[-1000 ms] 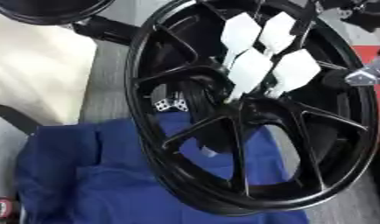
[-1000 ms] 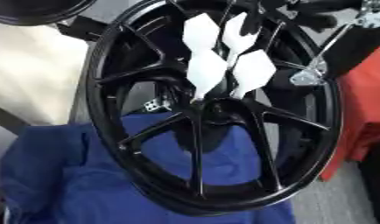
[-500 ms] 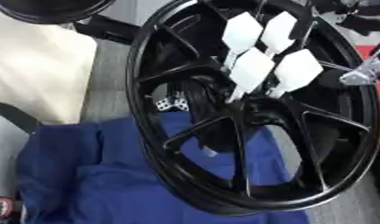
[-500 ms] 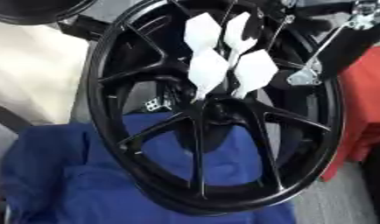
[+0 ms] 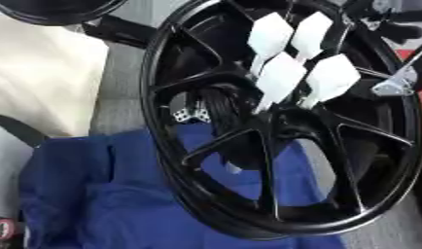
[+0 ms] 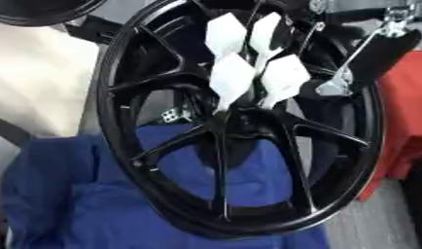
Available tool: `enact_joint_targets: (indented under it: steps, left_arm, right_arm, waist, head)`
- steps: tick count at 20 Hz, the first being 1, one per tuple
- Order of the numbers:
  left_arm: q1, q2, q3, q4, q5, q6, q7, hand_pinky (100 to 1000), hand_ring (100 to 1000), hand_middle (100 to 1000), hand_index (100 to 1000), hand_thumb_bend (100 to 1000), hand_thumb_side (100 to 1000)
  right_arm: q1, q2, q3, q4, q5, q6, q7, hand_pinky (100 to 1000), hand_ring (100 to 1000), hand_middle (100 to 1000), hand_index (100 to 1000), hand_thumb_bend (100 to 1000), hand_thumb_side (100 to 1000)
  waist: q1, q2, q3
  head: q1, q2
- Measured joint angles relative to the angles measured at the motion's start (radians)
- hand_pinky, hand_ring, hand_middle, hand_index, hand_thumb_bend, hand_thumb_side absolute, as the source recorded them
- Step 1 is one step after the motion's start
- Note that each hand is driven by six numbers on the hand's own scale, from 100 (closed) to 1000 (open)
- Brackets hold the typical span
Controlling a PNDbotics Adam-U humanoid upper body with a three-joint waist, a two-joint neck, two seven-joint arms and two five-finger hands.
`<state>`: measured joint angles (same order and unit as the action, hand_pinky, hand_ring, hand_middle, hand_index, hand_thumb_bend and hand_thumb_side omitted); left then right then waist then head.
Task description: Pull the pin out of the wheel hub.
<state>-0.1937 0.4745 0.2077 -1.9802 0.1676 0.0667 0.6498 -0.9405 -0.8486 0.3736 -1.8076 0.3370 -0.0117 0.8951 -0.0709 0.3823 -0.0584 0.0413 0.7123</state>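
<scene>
A black spoked wheel hub (image 6: 176, 146) stands tilted on a blue cloth (image 5: 95, 194) and fills most of both views. Over its centre sits a cluster of white diamond-shaped tabs (image 6: 233, 78) on thin stems that run down toward the hub's middle (image 6: 227, 116). I cannot make out which part is the pin. A dark arm part with a silver bracket (image 6: 333, 87) and a thin rod (image 6: 367, 46) reaches in from the upper right, over the rim. I cannot make out the right hand itself. The left hand shows in neither view.
Another black wheel (image 5: 53, 12) lies at the top left. A cream surface (image 5: 40, 82) is on the left and a red object (image 6: 406, 112) on the right. A small red thing (image 5: 2, 228) sits at the lower left corner.
</scene>
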Motion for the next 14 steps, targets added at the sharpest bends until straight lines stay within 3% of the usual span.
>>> enact_joint_targets:
  steps: [14]
  left_arm:
    - [-0.001, -0.008, 0.000, 0.000, 0.000, -0.001, -0.001, 772, 732, 691, 733, 559, 558]
  right_arm:
    - [0.015, 0.010, 0.009, 0.032, 0.010, 0.005, -0.007, 265, 156, 687, 782, 376, 195]
  waist:
    - [0.001, 0.004, 0.003]
  head:
    - [-0.003, -0.003]
